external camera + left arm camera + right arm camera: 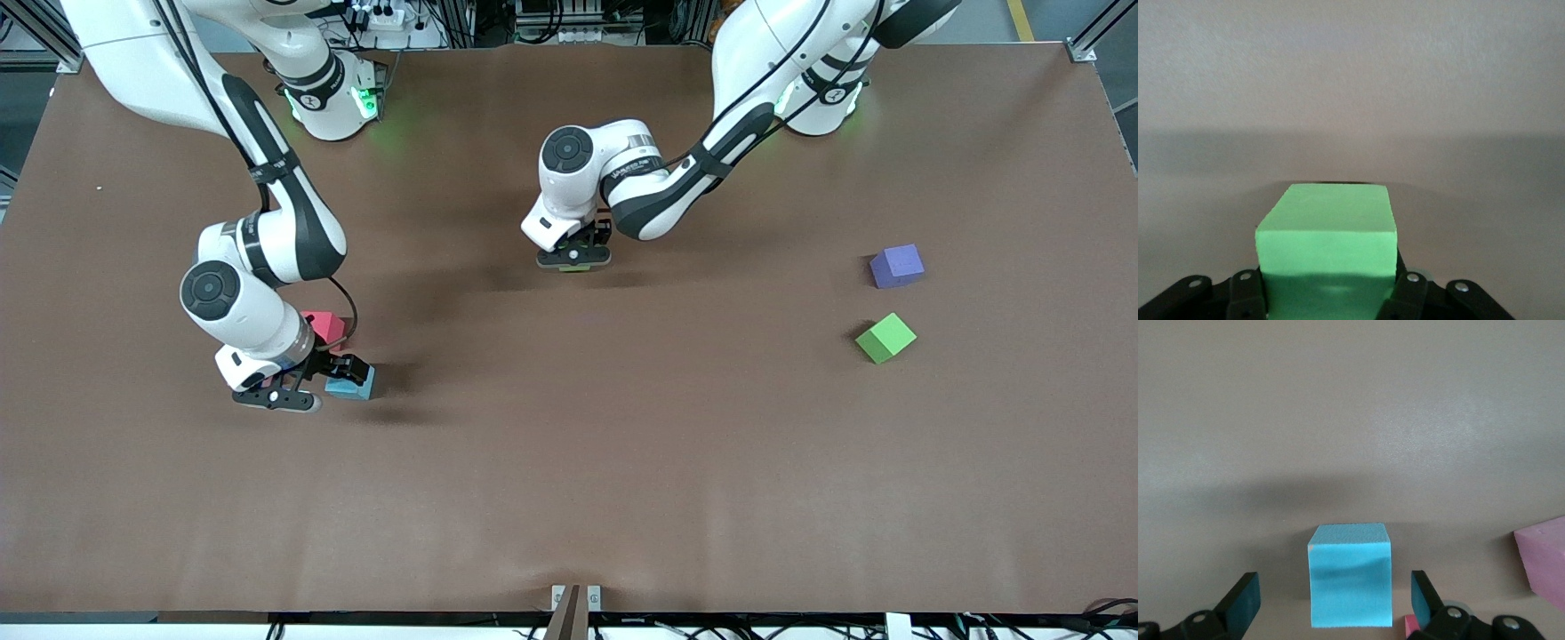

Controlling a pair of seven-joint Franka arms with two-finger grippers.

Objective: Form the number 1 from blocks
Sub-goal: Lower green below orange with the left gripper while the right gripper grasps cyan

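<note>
My left gripper [574, 260] hangs low over the middle of the table, shut on a bright green block [1327, 237] that fills the gap between its fingers. My right gripper [333, 378] is down at the right arm's end of the table. It is open, and a sky blue block [1350, 577] [352, 384] rests on the table between its fingers [1245, 600], with a gap on each side. A red block [324, 326] lies just beside that gripper, farther from the front camera. A purple block [896, 265] and a second green block [885, 337] lie loose toward the left arm's end.
A pink block [1545, 560] shows at the edge of the right wrist view, close to the sky blue one. The brown table [569, 480] stretches wide and bare between the two groups of blocks and toward the front camera.
</note>
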